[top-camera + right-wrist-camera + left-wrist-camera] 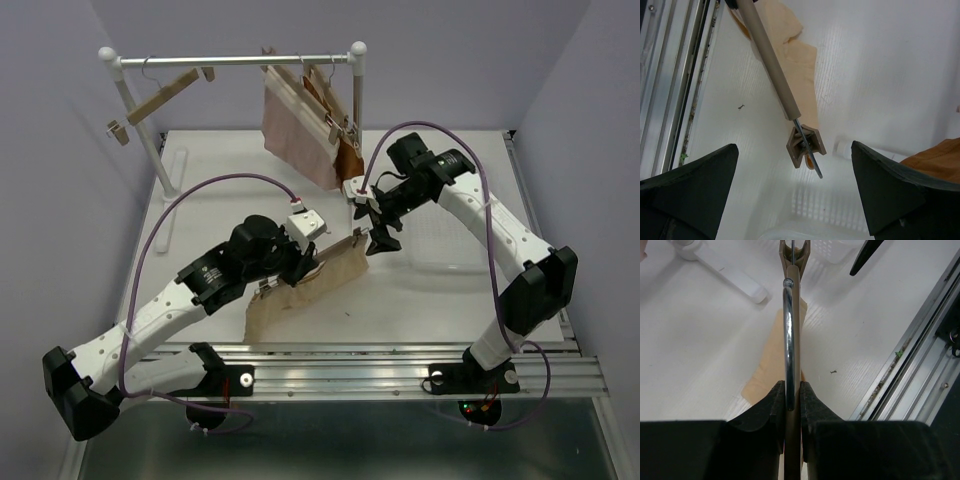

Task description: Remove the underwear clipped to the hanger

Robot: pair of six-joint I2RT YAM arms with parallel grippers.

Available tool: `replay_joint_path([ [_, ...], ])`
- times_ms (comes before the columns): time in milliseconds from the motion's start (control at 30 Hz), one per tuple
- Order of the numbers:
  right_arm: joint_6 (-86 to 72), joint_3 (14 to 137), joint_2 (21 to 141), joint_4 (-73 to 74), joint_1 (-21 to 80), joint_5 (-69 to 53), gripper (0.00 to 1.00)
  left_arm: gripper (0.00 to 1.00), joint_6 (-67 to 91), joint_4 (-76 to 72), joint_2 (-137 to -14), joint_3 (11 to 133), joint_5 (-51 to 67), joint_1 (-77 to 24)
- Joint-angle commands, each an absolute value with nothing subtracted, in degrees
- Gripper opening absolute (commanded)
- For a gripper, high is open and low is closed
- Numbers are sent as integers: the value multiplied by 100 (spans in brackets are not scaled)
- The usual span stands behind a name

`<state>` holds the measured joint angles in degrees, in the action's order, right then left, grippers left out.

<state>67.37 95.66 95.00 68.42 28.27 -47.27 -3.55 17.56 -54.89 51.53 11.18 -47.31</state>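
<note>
**Figure. Hanger presented for unclipping.** The left gripper (300,262) was clenched on the middle of the wooden hanger (335,250). Its fingers (771,400) pinched the bar and wire hook (788,330), holding the hanger low over the table (200,210). The cream brief (300,290) hung below the hanger, apparently not yet freed from its clips, with its lower part slumped on the table. The right gripper (372,228) stood released, jaws spread wide, at the hanger's outer end, with the end clip (805,145) between its fingertips. The pink brief (295,130) and rust brown brief (347,158) hung on the rack (240,60) behind the hanger.

**Risks.** The clip was small and tilted. Jaws closing off-centre would probably catch wire or bar rather than the clip's levers and twist the hanger in its narrow hold. Pulling the fabric with the clip unopened could drag the hanger loose.

**Clearance.** Bare table lay to the left of the hanger. A clear basket (450,245) sat just beyond its clip end, the frame rail (400,355) bounded its near side, and the hung briefs crowded the space behind it.
</note>
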Motion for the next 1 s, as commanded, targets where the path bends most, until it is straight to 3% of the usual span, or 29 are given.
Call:
replay_joint_path([
  [0,6539,9905,9527,6723,2892,-4746,100,0,-536,1582,-5265,5291,1134,-4772],
  [300,6539,9967,9624,6803,3138,-4685,99,0,-527,1556,-5185,5291,1151,-4781],
  [567,6478,10020,9668,6820,3190,-4606,84,0,-519,1547,-5177,5300,1143,-4781],
  [967,6442,10020,9580,6820,3190,-4482,83,0,-527,1573,-5186,5300,1072,-4781],
])
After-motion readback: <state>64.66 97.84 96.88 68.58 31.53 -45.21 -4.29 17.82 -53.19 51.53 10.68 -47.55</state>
